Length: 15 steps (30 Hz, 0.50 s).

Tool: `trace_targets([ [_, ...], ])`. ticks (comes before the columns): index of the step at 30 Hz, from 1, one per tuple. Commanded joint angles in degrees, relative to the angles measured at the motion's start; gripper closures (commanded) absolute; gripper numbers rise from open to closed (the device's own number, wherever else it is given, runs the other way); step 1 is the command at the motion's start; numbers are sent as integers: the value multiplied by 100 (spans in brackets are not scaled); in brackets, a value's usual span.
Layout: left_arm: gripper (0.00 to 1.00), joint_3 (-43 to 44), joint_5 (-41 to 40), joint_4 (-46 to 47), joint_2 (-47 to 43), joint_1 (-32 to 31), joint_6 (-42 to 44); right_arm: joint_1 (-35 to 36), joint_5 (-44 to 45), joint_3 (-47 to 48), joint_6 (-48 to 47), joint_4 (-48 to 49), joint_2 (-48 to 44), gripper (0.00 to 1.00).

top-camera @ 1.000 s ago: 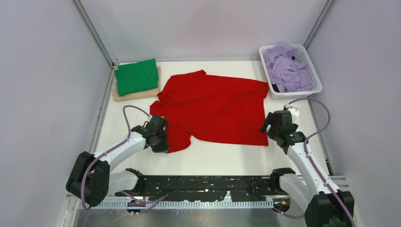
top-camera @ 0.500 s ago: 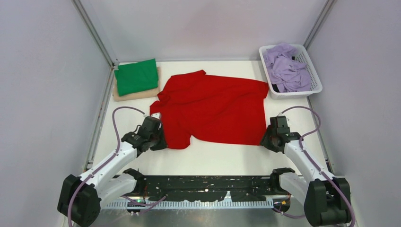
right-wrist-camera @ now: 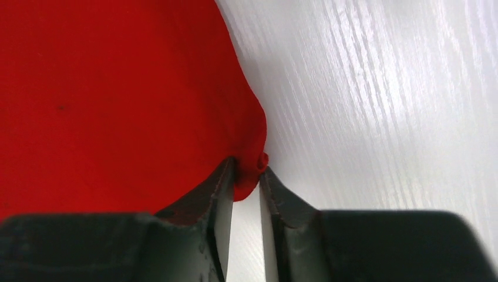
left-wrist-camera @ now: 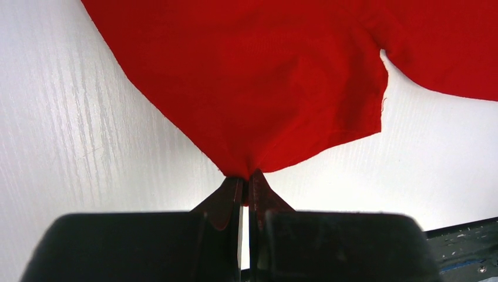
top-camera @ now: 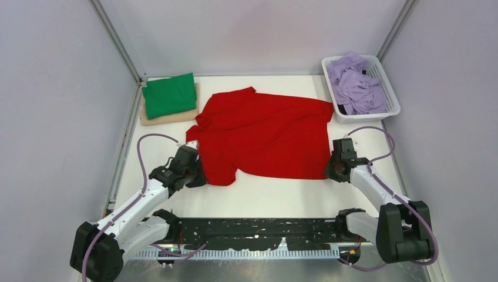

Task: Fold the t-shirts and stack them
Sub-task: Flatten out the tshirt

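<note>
Corner of red t-shirt (top-camera: pixel 264 135) now pinched by left pincer (left-wrist-camera: pixel 245 180), right pincer (right-wrist-camera: pixel 246 174) closing on another.

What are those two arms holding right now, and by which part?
Only the left arm holds the red t-shirt: the left jaws pinch the corner of its near left sleeve, and the right jaws are closing on its near right corner.

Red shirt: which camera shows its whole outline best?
Top external: nearly all of the red shirt shows, spread out. Left wrist shows only the corner pinched by the left gripper; right wrist only the edge the right gripper is closing on.
</note>
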Motion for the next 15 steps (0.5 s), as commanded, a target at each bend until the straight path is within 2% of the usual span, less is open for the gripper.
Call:
trace_targets([
  [1, 100, 7, -144, 238, -114, -15, -5, -11, 212, -32, -24, 137, 326, 77],
  [3, 100, 50, -171, 229, -115, -20, -13, -9, 207, -32, -74, 286, 421, 88],
  [5, 100, 130, -253, 228, -144, -20, -13, -9, 138, -41, -183, 524, 399, 94],
  [9, 100, 574, -556, 204, -403, -20, 39, -13, 95, 176, -359, 773, -291, 95],
  [15, 100, 1677, -1230, 131, -974, -20, 279, -9, 192, 1074, -621, 442, -1517, 95],
])
